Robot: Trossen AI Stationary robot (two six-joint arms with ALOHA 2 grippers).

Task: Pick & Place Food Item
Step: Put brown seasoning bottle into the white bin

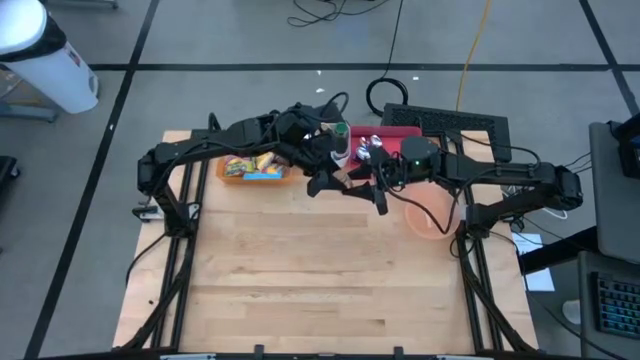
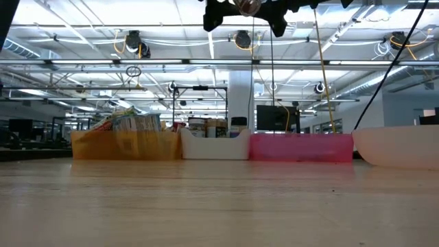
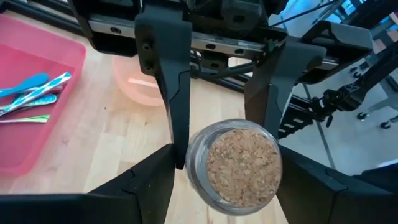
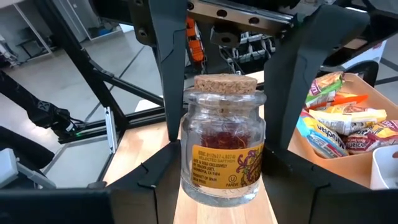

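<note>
Clearly the right gripper [image 4: 221, 180], not yet the left gripper, is clamped on my corked glass jar [image 4: 222, 146], probably light yet slippery, fragile, best gripped mid-body.

A small clear glass jar [image 4: 222, 146] with a cork stopper [image 4: 225, 83] and a yellow label hangs above the table's twelve o'clock edge. It holds reddish threads and is gripped from the right.

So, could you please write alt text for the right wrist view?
A small glass jar with a cork stopper and yellow label is clamped between dark gripper fingers. Behind it, an orange bin holds snack packets on the wooden table.
</note>
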